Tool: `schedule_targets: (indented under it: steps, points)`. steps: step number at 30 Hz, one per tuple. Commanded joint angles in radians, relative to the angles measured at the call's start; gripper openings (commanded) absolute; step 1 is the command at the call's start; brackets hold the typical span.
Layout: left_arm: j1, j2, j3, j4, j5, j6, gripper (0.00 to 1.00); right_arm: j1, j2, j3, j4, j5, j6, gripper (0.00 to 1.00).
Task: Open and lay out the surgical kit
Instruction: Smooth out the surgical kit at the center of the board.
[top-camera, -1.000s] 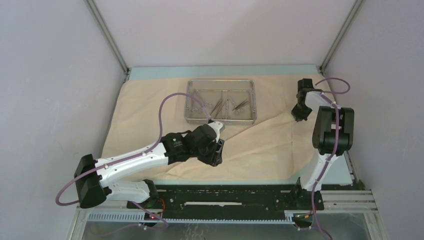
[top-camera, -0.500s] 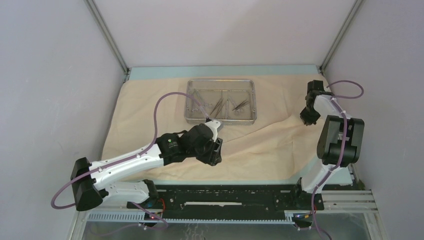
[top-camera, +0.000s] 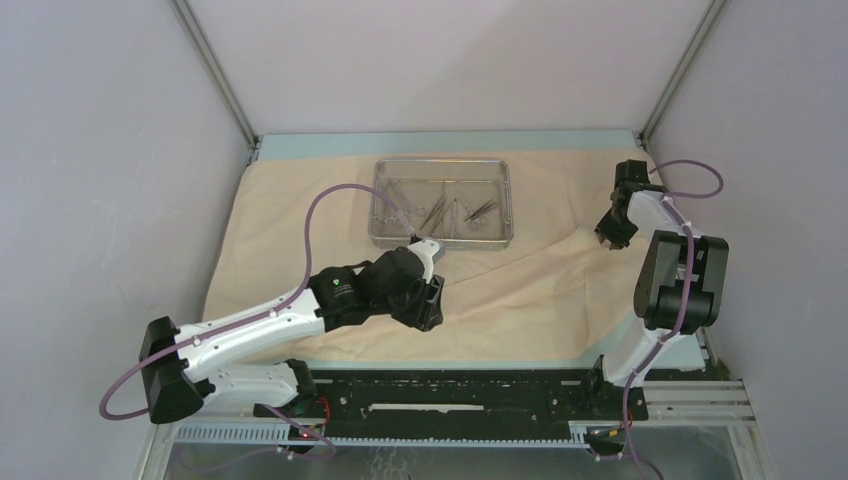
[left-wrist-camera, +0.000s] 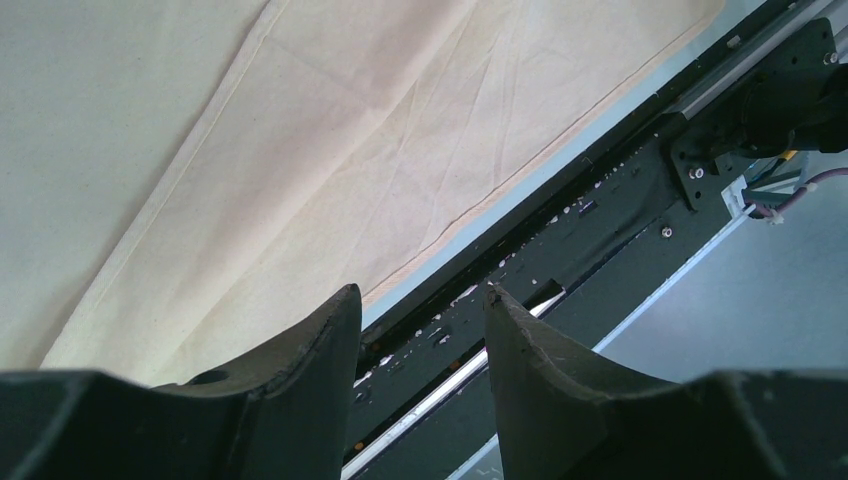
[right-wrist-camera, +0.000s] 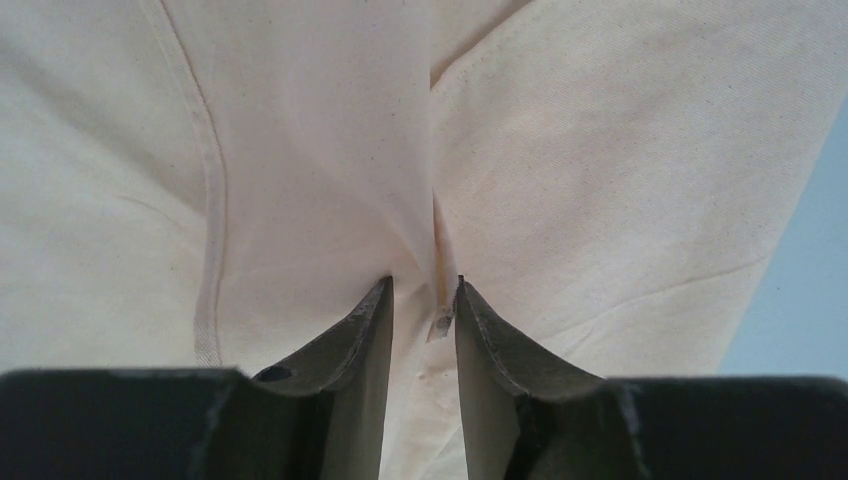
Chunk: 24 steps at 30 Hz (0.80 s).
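plain pale grey walls (top-camera: 450, 60), silver corner posts (top-camera: 215, 72), pale teal tabletop (top-camera: 450, 143), black rail (top-camera: 450, 392) along near edge

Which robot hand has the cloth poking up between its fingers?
The right gripper, at the right edge of the cloth: a raised fold sits between its parted fingers. The left gripper has nothing between its fingers.

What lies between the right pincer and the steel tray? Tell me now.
Only beige cloth, rumpled into a ridge, lies between the right pincer and the tray; the top view shows it.
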Motion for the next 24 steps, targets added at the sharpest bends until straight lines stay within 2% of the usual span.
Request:
schedule_targets:
  steps: [1, 8, 16, 24]
  points:
    - [0.006, -0.018, 0.016, 0.019, 0.013, 0.004, 0.53, -0.007, -0.005, 0.000, 0.036, -0.007, -0.014, 0.37]
    - [0.006, -0.005, 0.016, 0.025, 0.019, 0.005, 0.53, -0.015, -0.007, -0.002, 0.043, 0.011, -0.002, 0.34]
    - [0.006, 0.008, 0.015, 0.034, 0.023, 0.010, 0.53, -0.023, -0.062, -0.002, 0.052, 0.010, 0.002, 0.42]
    - [0.006, 0.013, 0.015, 0.043, 0.029, 0.010, 0.53, -0.024, -0.085, -0.001, 0.039, 0.023, 0.008, 0.38]
